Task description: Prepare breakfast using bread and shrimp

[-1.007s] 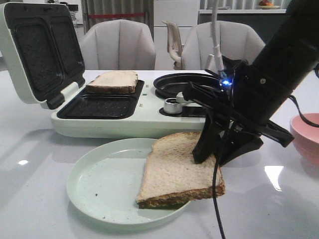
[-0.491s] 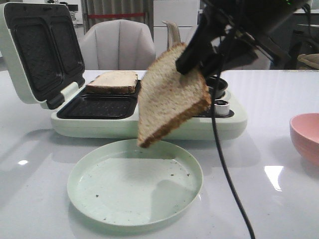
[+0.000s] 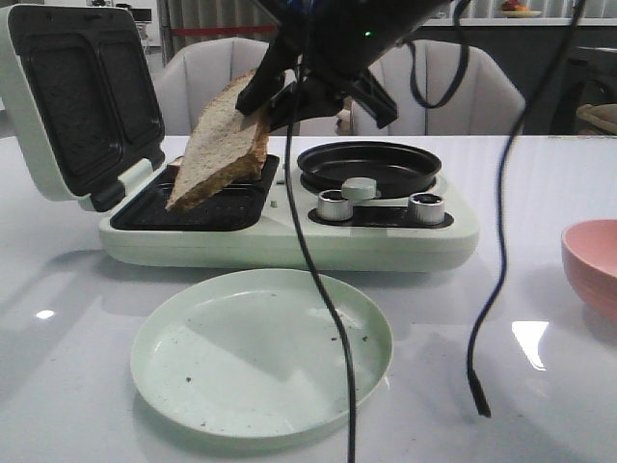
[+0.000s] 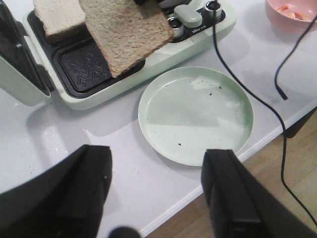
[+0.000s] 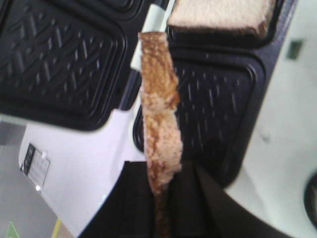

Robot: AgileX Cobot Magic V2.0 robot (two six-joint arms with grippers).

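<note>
My right gripper [image 3: 275, 96] is shut on a slice of bread [image 3: 220, 152] and holds it tilted above the near empty well of the sandwich maker [image 3: 188, 207]. The held slice shows edge-on in the right wrist view [image 5: 158, 134], between the gripper [image 5: 161, 191] fingers, and in the left wrist view [image 4: 126, 34]. The second slice [image 4: 59, 17] lies in the far well [image 5: 220, 15], hidden behind the held slice in the front view. My left gripper [image 4: 156, 193] is open and empty above the table's near edge. Orange-pink shrimp [image 4: 292, 11] lie in the pink bowl [image 4: 290, 22].
A pale green plate [image 3: 260, 352] lies bare in front of the sandwich maker, whose lid [image 3: 72, 96] stands open at the left. A black round pan [image 3: 368, 166] and knobs [image 3: 333, 204] sit on its right half. Black cables [image 3: 323, 289] hang over the plate. The pink bowl [image 3: 593, 265] is at the right edge.
My right gripper has lifted the bread slice off the green plate and carried it up and left to above the sandwich maker's near well. The plate is now bare.
</note>
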